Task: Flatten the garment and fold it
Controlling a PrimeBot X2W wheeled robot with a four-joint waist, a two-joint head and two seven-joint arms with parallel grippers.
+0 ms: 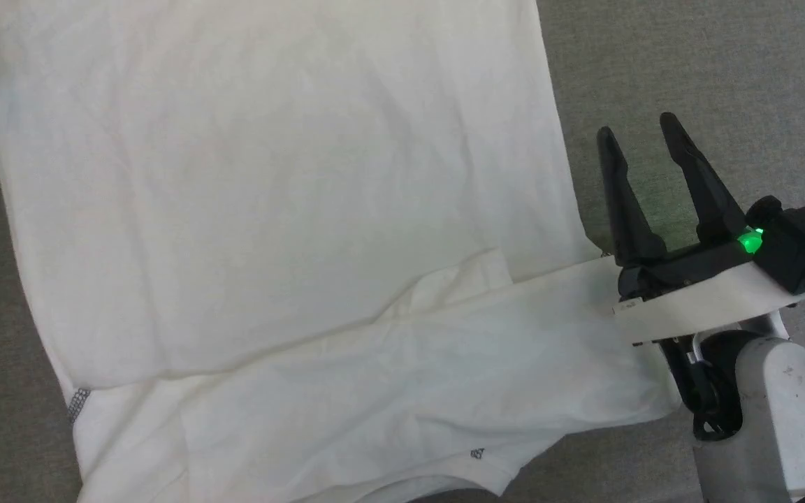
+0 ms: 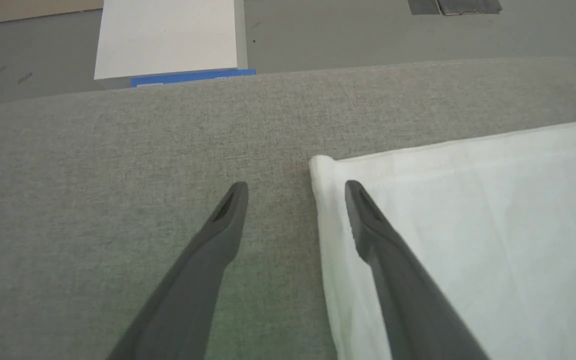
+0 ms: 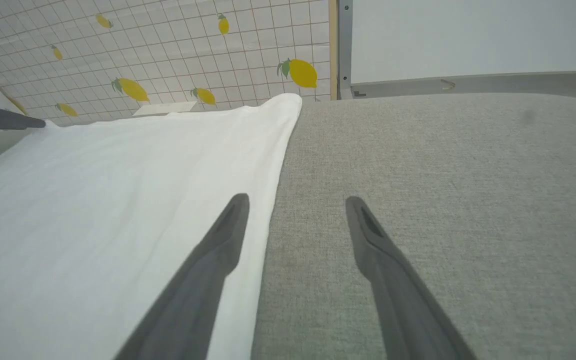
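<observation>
A plain white, thin-fabric T-shirt-like garment (image 1: 270,209) lies spread over a grey, woven-fabric-covered counter (image 1: 689,63) and takes up most of the head view. Its broad body is nearly smooth, with a few shallow creases. Along the near side a second layer of cloth laps across it, and two small patches of dark grey zigzag stitching (image 1: 79,404) show at the seams there.

The right tool (image 1: 636,127) sits just beside the garment's right edge, its two long dark fingers spread wide apart with nothing between them. A green light (image 1: 748,242) glows at its base. A pale flat band crosses that base — cloth or part of the arm, I cannot tell. In the right wrist view one finger overlaps the garment's hem and the other is over bare grey weave.

The left tool (image 2: 296,186) is likewise spread apart and holds nothing. It straddles a corner of the garment, one finger over the white cloth and the other over bare counter — whether either touches, I cannot tell.

Beyond the counter's rounded far edge lies a grey floor (image 2: 368,30) with a white rectangular box edged in blue (image 2: 168,37). On the other side stands a white tiled backdrop printed with yellow lemons (image 3: 168,45), next to a plain white wall (image 3: 468,35).
</observation>
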